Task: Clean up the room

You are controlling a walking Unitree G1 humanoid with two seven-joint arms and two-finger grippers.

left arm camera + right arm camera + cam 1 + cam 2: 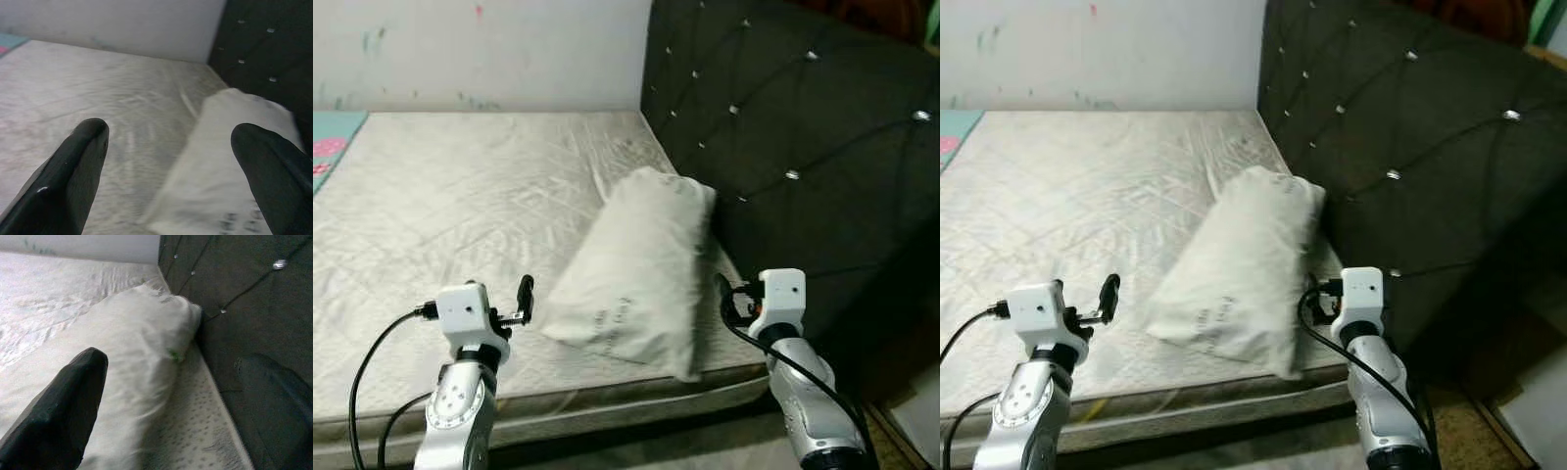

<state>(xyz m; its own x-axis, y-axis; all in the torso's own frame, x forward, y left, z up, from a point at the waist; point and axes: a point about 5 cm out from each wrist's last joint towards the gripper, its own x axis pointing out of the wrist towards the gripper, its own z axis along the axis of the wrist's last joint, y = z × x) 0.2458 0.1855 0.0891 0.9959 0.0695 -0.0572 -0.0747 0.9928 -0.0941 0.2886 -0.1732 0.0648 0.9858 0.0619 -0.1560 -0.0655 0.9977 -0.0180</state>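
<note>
Bare grey-white mattress (460, 215) takes up most of the head view, its quilted surface wrinkled, running back to a pale wall (480, 49) with small coloured marks at 12 o'clock. Dark tufted headboard (803, 127) with shiny buttons stands along the mattress edge from 1 to 4 o'clock. Strip of teal patterned fabric (333, 137) lies at the 9 o'clock edge. One white pillow (636, 264) lies on the mattress just right of centre, long axis pointing toward 1 o'clock, its far end against or just beside the headboard; contact cannot be confirmed. Faint printed text shows on its near end, close to the mattress's front edge. Left gripper (168, 142) is at 7 o'clock, held over the front part of the mattress just left of the pillow's near corner, not touching it; the wrist view shows its two black fingers (73, 166) spread wide apart with nothing between them, the pillow's near end lying ahead by one finger. Right gripper (186, 382) is at 5 o'clock, at the pillow's near right corner beside the headboard; its fingers (63, 406) are likewise spread wide, one over the pillow, the other dim against the dark headboard, gripping nothing. Contact with the pillow not discernible. Black cables loop from both silver wrists.
</note>
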